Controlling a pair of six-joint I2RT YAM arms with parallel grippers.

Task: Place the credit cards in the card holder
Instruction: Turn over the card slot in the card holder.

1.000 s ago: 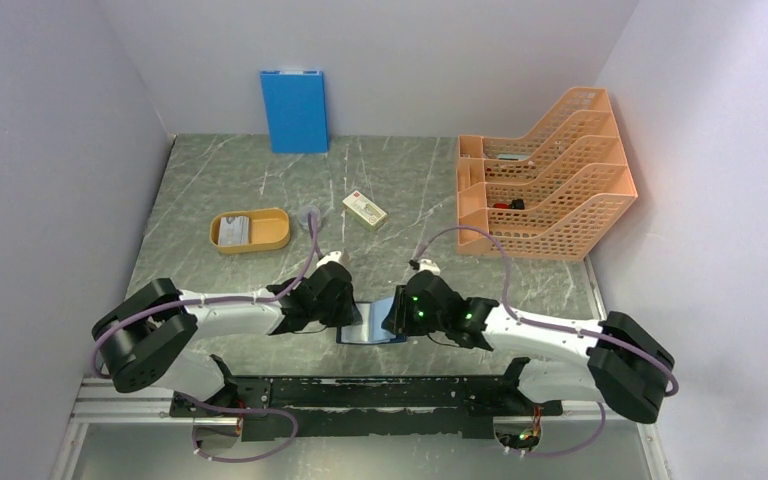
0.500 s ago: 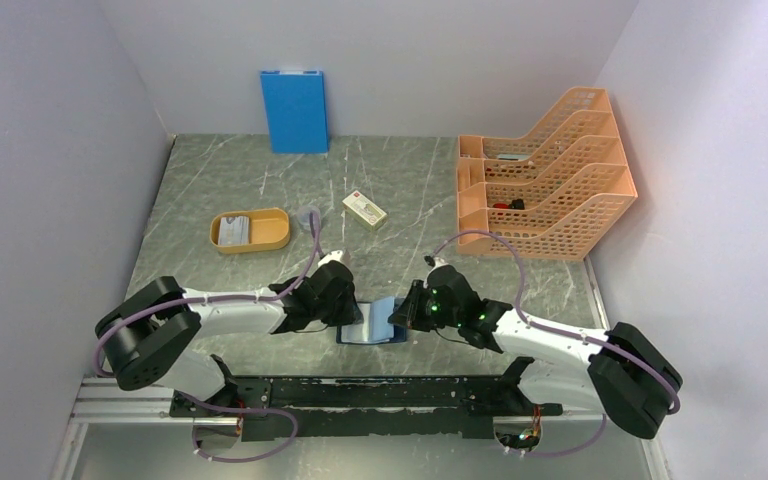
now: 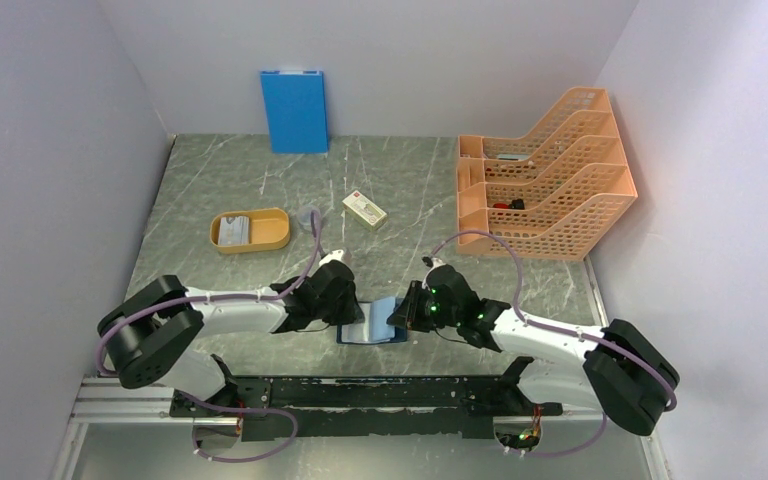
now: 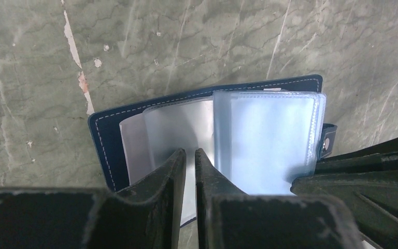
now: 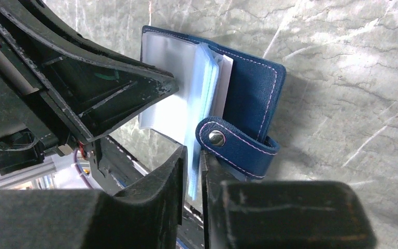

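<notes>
Card holder [image 5: 254, 88] lies open on table [image 5: 342, 78]; left gripper [image 4: 189, 154] pinches one clear sleeve [image 4: 186, 124], right gripper [image 5: 193, 154] clamps the sleeve stack [image 5: 203, 83].

We held both arms low and stretched inward, the left arm [image 3: 230, 312] and the right arm [image 3: 540, 338] meeting wrist to wrist at the near middle (elbows out to the sides). Our left gripper [image 4: 190, 155] had its 2 fingers nearly together on a clear leaf of the card holder [image 4: 269, 135]; our right gripper [image 5: 193, 153] pinched the leaves' edge likewise.
</notes>
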